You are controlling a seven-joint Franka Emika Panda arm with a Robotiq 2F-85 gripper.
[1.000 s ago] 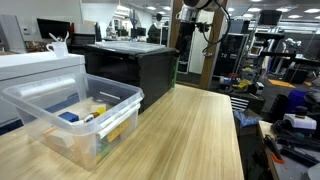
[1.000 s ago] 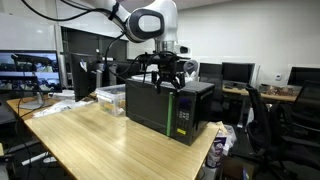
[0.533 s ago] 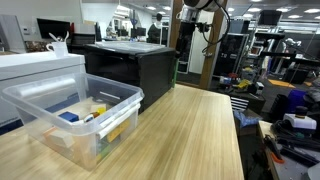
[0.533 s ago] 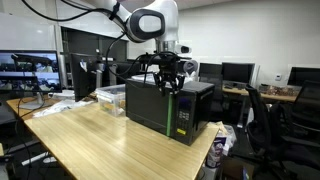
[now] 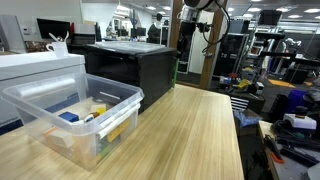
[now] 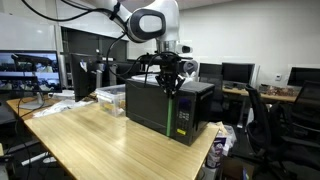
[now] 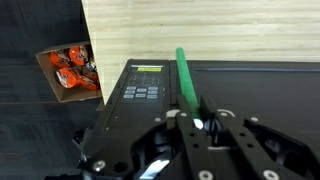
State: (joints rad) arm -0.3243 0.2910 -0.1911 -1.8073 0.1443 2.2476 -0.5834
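A black box-shaped machine (image 6: 150, 108) stands on the wooden table (image 6: 90, 135) and is also seen in an exterior view (image 5: 135, 65). A thin green rod (image 7: 186, 75) runs along it beside a small control panel (image 7: 145, 88). My gripper (image 7: 200, 122) hangs right over the machine's top (image 6: 168, 75). Its two fingers are drawn in close against both sides of the rod's near end. The rod's tip shows out beyond the fingers. In an exterior view a green strip (image 6: 171, 110) shows on the machine's corner.
A clear plastic bin (image 5: 75, 115) with several small items sits on the table next to the machine. A cardboard box with orange items (image 7: 72, 70) lies on the floor beside the table. Desks, monitors and chairs surround the area.
The fingers have drawn together from wide open to tight around the green rod. The arm itself has stayed in place over the machine.
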